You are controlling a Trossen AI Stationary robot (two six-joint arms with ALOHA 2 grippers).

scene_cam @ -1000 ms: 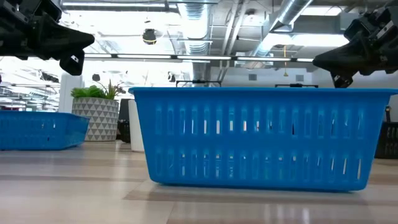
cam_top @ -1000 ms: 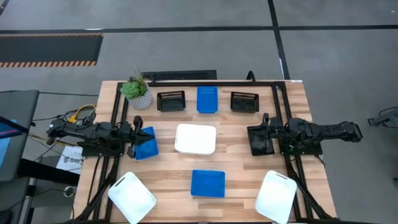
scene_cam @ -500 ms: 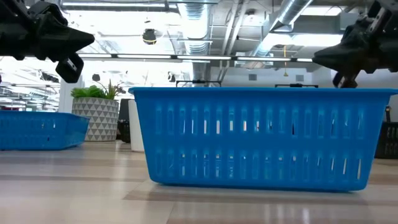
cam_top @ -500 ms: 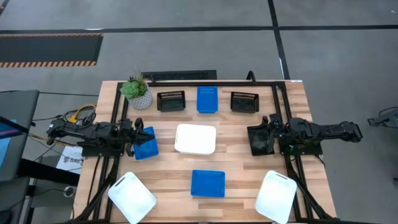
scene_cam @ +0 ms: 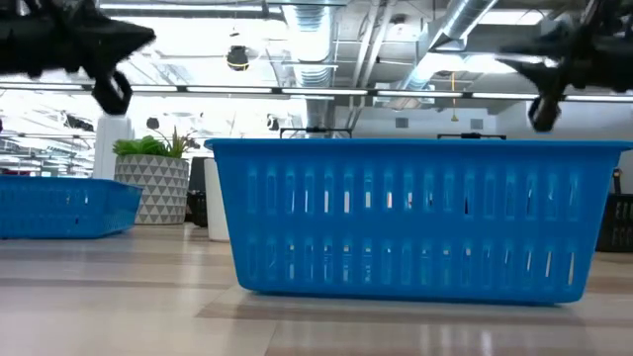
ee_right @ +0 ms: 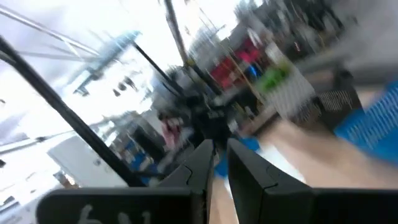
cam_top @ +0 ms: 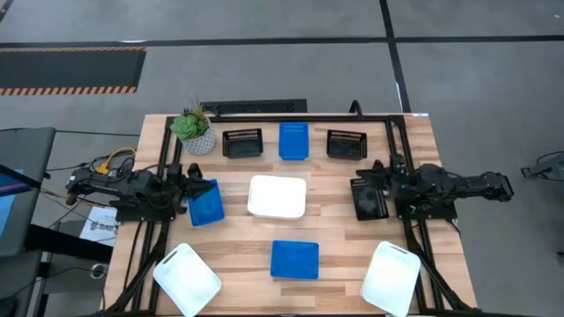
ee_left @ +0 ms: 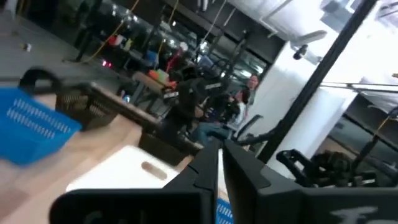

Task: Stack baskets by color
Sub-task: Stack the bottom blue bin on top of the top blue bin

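Observation:
Baskets stand apart on the wooden table. White ones rest at the centre (cam_top: 277,196), the near left (cam_top: 187,278) and the near right (cam_top: 390,277). Blue ones sit near the front (cam_top: 294,259), at the far edge (cam_top: 293,141) and on the left (cam_top: 207,205). Two black slatted ones (cam_top: 242,143) (cam_top: 346,143) flank the far blue one. My left gripper (cam_top: 190,187) hovers shut over the left blue basket's edge. My right gripper (cam_top: 374,179) hovers over a third black basket (cam_top: 368,201), its fingers (ee_right: 205,158) a narrow gap apart and holding nothing.
A green plant in a white patterned pot (cam_top: 194,132) stands at the far left corner. Black frame rails (cam_top: 163,176) (cam_top: 398,158) run along both sides of the table. Bare wood lies between the centre white basket and the near blue one.
Both grippers have risen a little above their baskets and rolled about their own axes, tipping upward. In the low view each has climbed toward the top of the picture. No basket has moved.

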